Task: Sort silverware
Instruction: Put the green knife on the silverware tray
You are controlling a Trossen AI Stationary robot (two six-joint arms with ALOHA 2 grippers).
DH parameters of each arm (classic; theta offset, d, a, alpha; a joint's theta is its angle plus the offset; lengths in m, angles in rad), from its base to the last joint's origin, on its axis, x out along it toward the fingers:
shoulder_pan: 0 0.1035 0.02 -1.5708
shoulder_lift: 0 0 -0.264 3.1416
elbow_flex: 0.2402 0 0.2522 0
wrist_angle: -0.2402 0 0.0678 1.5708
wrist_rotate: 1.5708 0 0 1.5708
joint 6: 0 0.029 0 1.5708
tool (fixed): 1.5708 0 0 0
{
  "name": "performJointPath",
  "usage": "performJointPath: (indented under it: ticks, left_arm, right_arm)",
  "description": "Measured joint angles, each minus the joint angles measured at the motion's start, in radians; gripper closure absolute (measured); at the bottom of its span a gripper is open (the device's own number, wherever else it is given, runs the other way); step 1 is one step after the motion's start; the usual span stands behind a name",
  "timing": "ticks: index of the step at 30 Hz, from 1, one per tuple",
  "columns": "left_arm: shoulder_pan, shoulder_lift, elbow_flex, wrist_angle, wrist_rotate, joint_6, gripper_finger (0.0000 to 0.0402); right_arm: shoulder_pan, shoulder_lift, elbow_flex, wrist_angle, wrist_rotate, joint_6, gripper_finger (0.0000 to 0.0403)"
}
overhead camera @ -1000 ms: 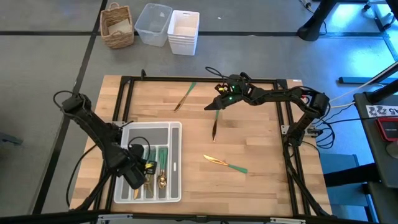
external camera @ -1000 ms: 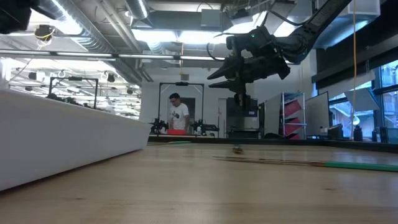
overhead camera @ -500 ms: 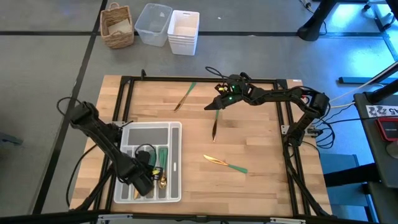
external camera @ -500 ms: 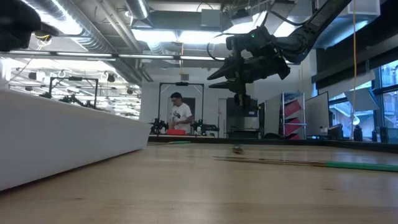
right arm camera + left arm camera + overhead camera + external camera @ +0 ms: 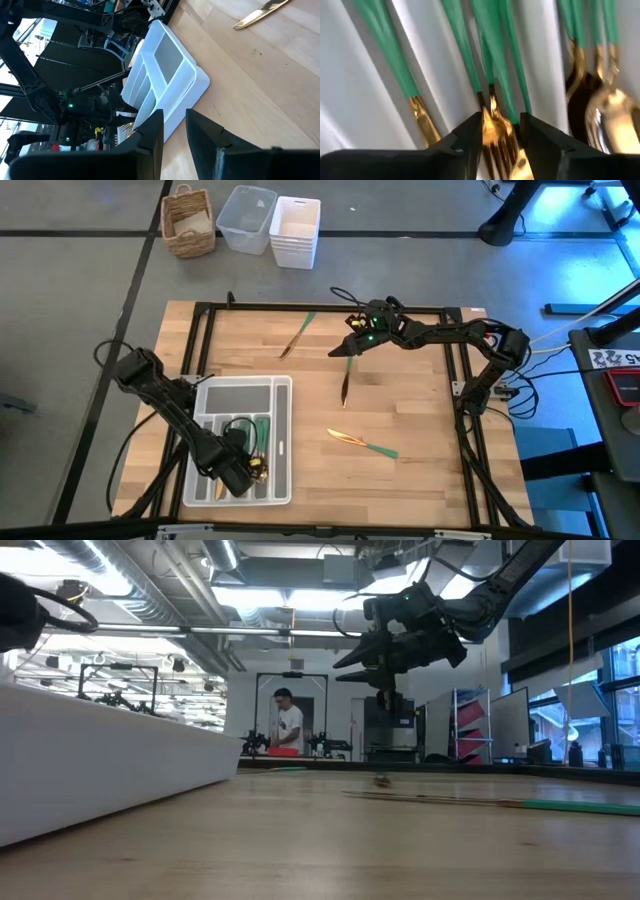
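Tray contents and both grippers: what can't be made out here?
- Tray contents, high view: the left gripper and its arm cover the near slots; no piece count.
- Left wrist view: the forks between the fingers are blurred and cut off by the edge; held or merely straddled, unclear.
- Low view: the tray's wall hides everything inside.
- Right gripper, raised over the table: nothing visibly gripped; fingertips visible in its wrist view.

Overhead cam angled down; low cam table-level; wrist cams close; shared white tray (image 5: 281,442).

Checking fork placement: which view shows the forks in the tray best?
Left wrist view: gold forks fill the picture, between the open left gripper. High view shows them tiny in the tray, partly hidden. Low view shows only the tray's wall; right wrist view, nothing clear.
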Motion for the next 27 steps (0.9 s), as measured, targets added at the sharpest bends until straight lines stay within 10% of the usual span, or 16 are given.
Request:
performJointPath:
  ticks: [12, 17, 23, 27]
  left_arm:
    - [-0.009, -0.367, 0.001, -0.006, -0.145, 0.194, 0.0273]
    - [0.022, -0.462, 0.001, -0.007, -0.352, 0.312, 0.0274]
    - [0.152, -0.497, 0.001, -0.008, -0.665, 0.432, 0.0274]
    - [0.313, -0.497, 0.001, -0.002, -0.664, 0.55, 0.0274]
  right_arm:
    - [0.0, 0.0, 0.0, 0.097, -0.08, -0.088, 0.032]
    - [0.0, -0.001, 0.0, 0.169, -0.111, -0.134, 0.032]
    - [0.0, -0.003, 0.0, 0.179, -0.044, -0.087, 0.032]
    - [-0.012, -0.011, 0.011, 0.175, -0.03, -0.083, 0.032]
